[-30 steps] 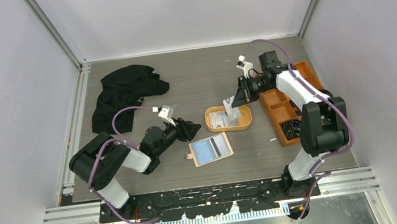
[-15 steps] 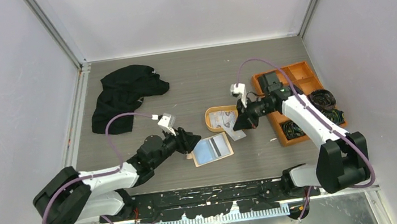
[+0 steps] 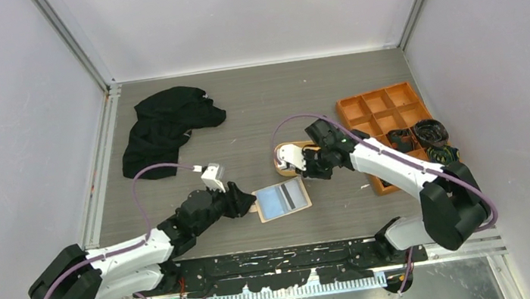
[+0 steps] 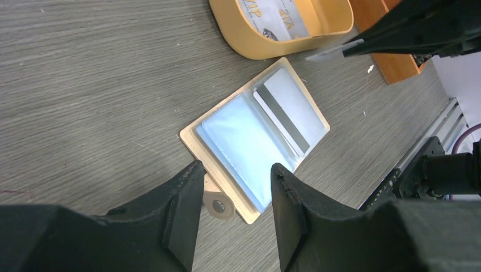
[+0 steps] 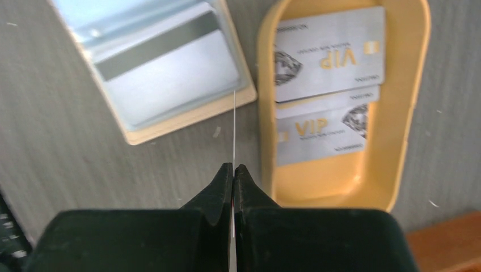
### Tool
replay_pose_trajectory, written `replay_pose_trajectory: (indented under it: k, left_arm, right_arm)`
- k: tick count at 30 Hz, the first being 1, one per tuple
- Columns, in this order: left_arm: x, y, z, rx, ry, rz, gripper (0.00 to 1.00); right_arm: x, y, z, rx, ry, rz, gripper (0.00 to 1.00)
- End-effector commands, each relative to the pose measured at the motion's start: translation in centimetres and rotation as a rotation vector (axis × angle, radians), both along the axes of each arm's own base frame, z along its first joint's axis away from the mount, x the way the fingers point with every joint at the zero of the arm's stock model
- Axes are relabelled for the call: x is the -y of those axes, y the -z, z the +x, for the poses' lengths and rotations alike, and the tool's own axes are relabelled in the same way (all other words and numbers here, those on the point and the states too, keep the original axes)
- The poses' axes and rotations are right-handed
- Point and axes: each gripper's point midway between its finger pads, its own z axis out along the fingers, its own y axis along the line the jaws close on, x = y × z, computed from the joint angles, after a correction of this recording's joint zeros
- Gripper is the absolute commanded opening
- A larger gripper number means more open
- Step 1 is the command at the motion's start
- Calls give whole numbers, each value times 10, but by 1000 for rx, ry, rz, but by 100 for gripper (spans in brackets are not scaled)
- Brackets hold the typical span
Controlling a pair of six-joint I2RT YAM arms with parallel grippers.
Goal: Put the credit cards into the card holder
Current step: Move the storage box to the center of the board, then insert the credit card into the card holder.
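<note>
The card holder (image 4: 238,141) lies open and flat on the table (image 3: 255,97), pale blue inside facing up, its snap tab (image 4: 218,205) pointing toward the left arm. One credit card (image 4: 286,110) with a dark stripe sits tucked in its right-hand pocket. A second card (image 5: 233,127) is pinched tight in the right jaws, seen edge-on as a thin line from the right wrist, raised above the table between the card holder's edge and the tray (image 5: 266,113). Three more cards (image 5: 329,54), two with VIP showing, lie overlapping inside that orange oval tray, just beyond the card holder. The left jaws stand apart, gripping nothing, their black fingers (image 4: 181,215) straddling the snap tab end of the card holder from above; whether they touch it I cannot tell. Farther right sits an orange compartment box (image 3: 379,109) with black cables (image 3: 428,135) inside it, and a black cloth (image 3: 167,123) is bunched at the far left of the table
</note>
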Motion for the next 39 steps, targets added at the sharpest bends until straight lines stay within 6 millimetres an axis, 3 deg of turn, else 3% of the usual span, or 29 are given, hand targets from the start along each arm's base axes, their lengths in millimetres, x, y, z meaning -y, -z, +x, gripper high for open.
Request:
replay_pose_trajectory:
  k: [1,5,13,15,17,20,24,27,29,35,39]
  left_arm:
    - [1,-8,1,4,-16,-45,48]
    - [5,-10,-3,-10,2,-74,48]
    - [17,-10,-5,-46,32,-117,48]
    - [21,-12,-6,-58,43,-143,48]
    - [28,-16,-9,-79,64,-187,48]
    - [37,-17,-12,-124,80,-233,48]
    - [40,-14,-13,-148,69,-236,48]
    - [38,-13,-12,-144,53,-224,48]
    - [35,-11,-12,-134,35,-203,47]
    - [32,-10,-13,-126,21,-191,46]
    - [36,-16,-15,-120,22,-200,37]
  right_arm:
    - [6,-3,40,187,51,-114,1]
    - [10,-2,66,287,159,-170,1]
    - [13,-27,121,551,427,-109,1]
    - [15,-32,127,574,487,-87,1]
    - [12,-33,120,526,494,-60,1]
    - [-5,-40,87,336,440,64,1]
    - [-27,-64,39,-52,417,358,1]
    - [-34,-76,19,-361,463,551,1]
    - [-36,-74,11,-527,519,616,1]
    - [-47,-53,13,-732,661,730,1]
    - [-51,-46,25,-732,741,810,1]
